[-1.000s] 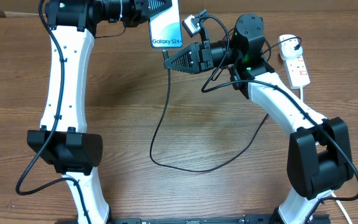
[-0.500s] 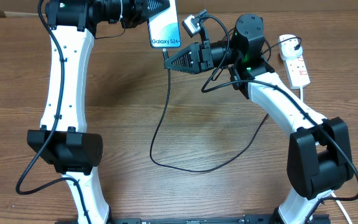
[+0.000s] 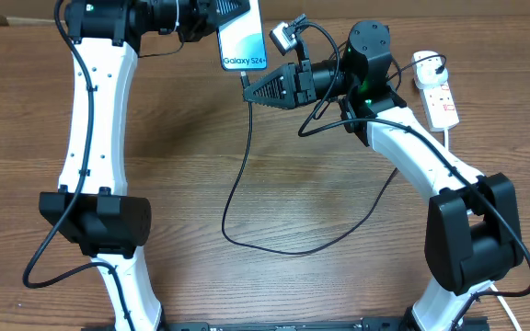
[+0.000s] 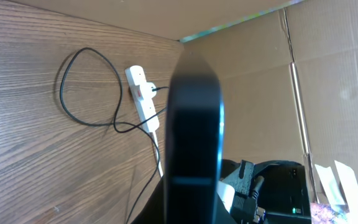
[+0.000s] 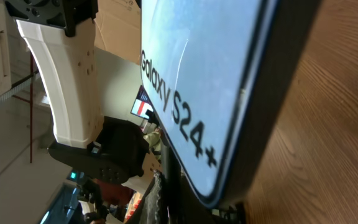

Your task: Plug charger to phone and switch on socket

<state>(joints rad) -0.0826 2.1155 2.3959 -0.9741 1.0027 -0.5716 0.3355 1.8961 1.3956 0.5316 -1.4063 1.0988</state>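
Observation:
My left gripper [image 3: 231, 13] is shut on the top of the phone [image 3: 245, 39] and holds it above the table's far edge, lit screen up, with "Galaxy S24+" near its lower edge. My right gripper [image 3: 247, 91] is shut on the plug end of the charger cable [image 3: 237, 184], right below the phone's lower edge; whether the tip is seated I cannot tell. The cable loops across the table to the white adapter [image 3: 423, 62] on the socket [image 3: 442, 103] at the far right. The phone's screen [image 5: 197, 74] fills the upper middle of the right wrist view. It shows edge-on in the left wrist view [image 4: 194, 124].
The cable's loop [image 3: 283, 248] lies mid-table between the arms. The socket [image 4: 143, 99] and a loop of cable [image 4: 86, 87] lie on the wood. Cardboard walls [image 4: 260, 81] stand behind the table. The left arm's white link [image 5: 67, 81] rises beside the phone.

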